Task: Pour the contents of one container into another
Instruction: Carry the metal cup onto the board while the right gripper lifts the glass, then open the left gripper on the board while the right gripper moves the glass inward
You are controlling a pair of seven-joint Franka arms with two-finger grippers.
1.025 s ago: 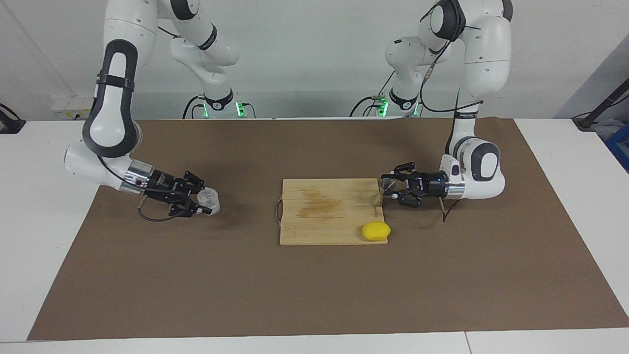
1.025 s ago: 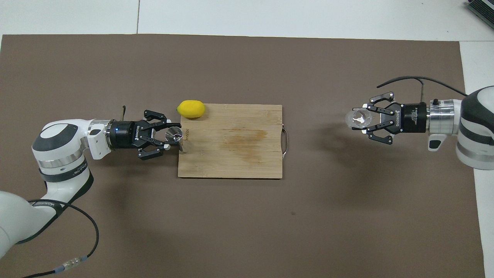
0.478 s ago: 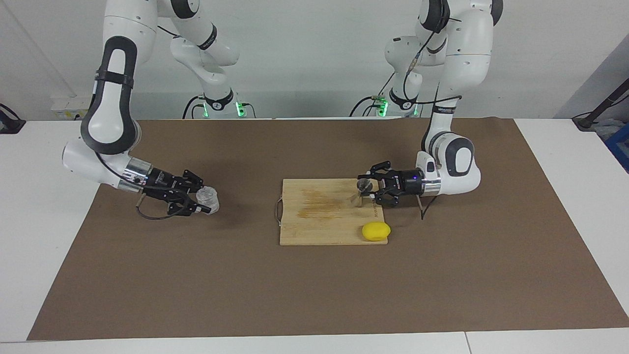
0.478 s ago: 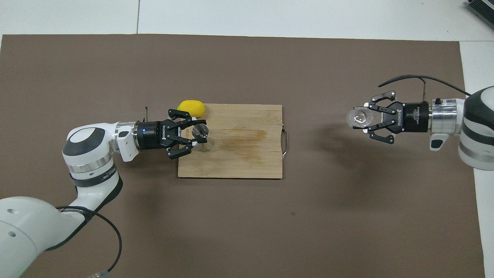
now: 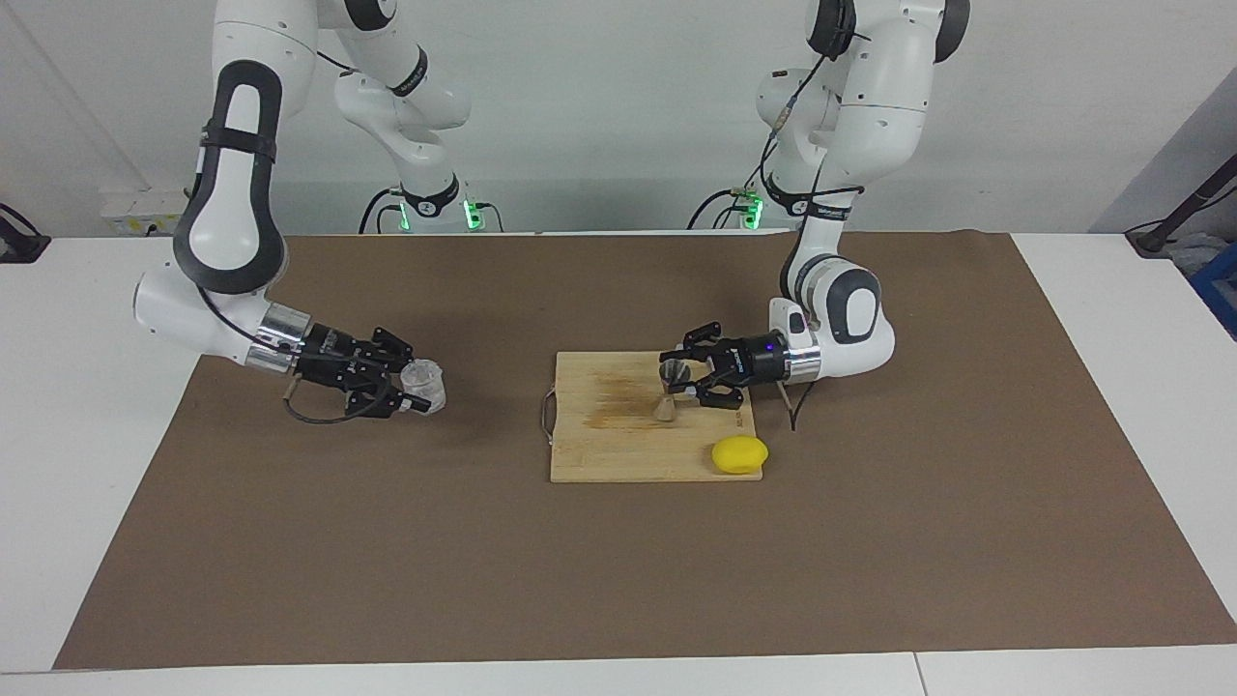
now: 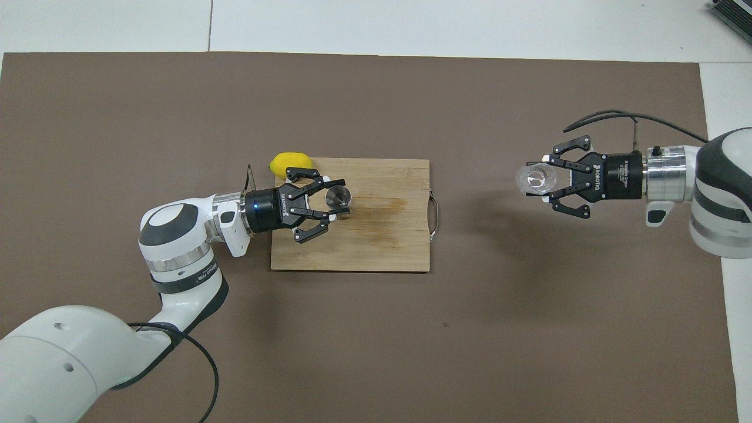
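Overhead view: left claw (image 6: 336, 201) is clamped on the upright metal jigger (image 6: 338, 199), carried over the wooden cutting board (image 6: 376, 247) beside a lemon (image 6: 286, 163). Right claw (image 6: 543, 180) grips the clear glass cup (image 6: 534, 179) above the brown mat (image 6: 376, 341), well apart.

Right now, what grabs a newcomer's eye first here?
Both arms hold something: the left hand grips a silver jigger upright over the wooden cutting board, and the right hand holds a clear glass cup over the brown mat toward the right arm's end. A bright yellow lemon sits at the board's corner.
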